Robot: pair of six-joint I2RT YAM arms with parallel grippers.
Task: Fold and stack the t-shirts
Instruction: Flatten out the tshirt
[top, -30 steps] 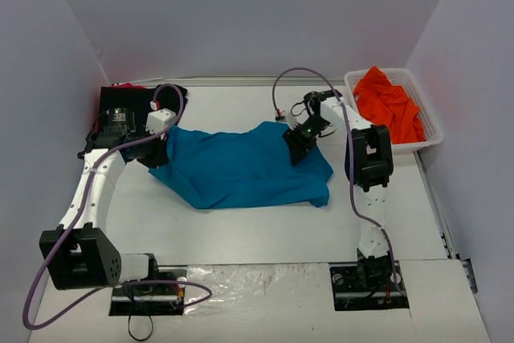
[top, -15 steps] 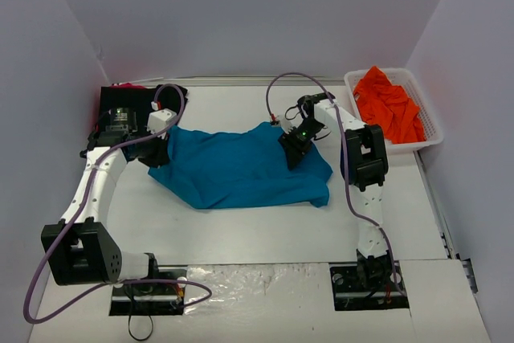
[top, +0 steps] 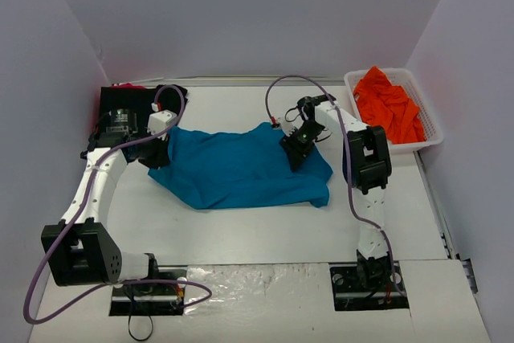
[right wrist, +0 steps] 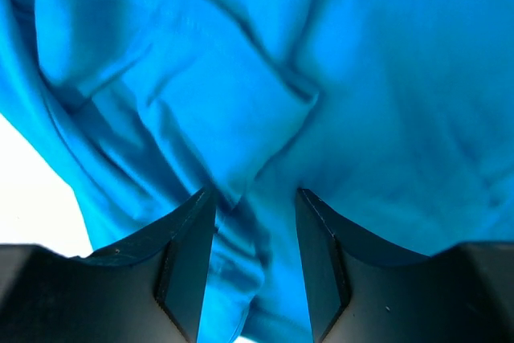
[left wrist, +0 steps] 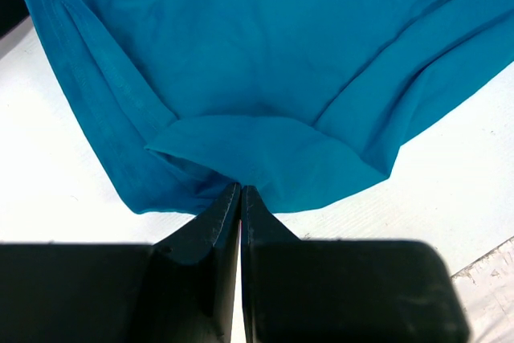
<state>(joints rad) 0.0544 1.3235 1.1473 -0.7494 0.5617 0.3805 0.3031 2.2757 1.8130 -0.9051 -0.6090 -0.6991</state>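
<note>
Shirt (top: 237, 170) mid-frame: left pincer (left wrist: 241, 189) clenched on its edge, right pincer (right wrist: 255, 197) released over a fold; both should hold edges, then lift evenly.

walls (top: 241, 14): plain pale grey | table (top: 241, 230): white | light: soft, even

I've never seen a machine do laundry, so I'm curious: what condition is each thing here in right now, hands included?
teal-blue t-shirt: spread out and rumpled on the table.
left hand: shut on the teal-blue t-shirt's edge.
right hand: open, fingers apart over a fold of that shirt.
orange t-shirts: crumpled in a heap.
white basket: upright, holding the orange heap.
</note>
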